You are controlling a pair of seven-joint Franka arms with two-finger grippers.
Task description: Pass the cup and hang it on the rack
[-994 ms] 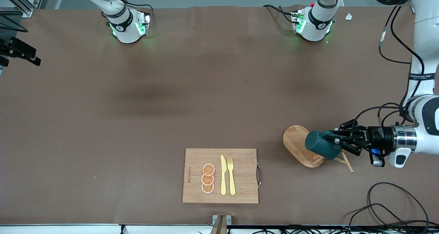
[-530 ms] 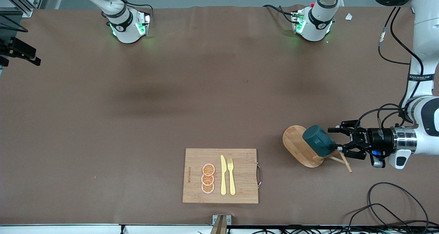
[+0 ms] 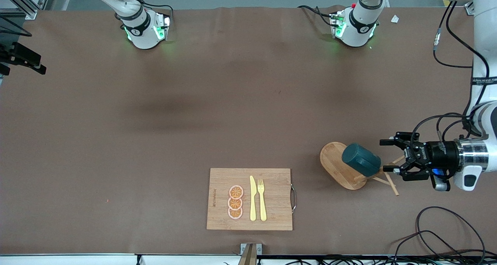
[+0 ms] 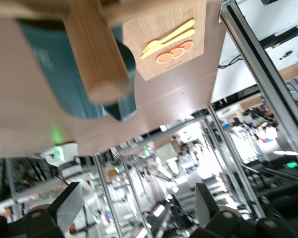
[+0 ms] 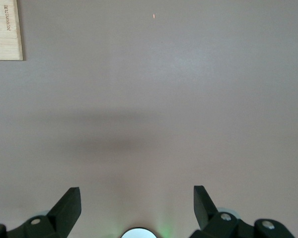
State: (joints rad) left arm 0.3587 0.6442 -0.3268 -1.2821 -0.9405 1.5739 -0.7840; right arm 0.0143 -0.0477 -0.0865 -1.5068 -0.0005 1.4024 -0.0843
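cup [image 3: 361, 159]: we see it hanging on the rack [image 3: 338, 164], lower right of frame.
left gripper [image 3: 390, 155]: spread wide, empty, beside cup.
right gripper [image 5: 136, 203]: spread wide, empty, waiting.
handling: we judge it rigid, breakable; grip body.

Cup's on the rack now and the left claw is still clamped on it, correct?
Not quite. The cup is on the rack, hanging from a peg above the oval base, but the left claw has let go: the front view shows its fingers spread open, drawn back clear of the cup toward the left arm's end of the table.
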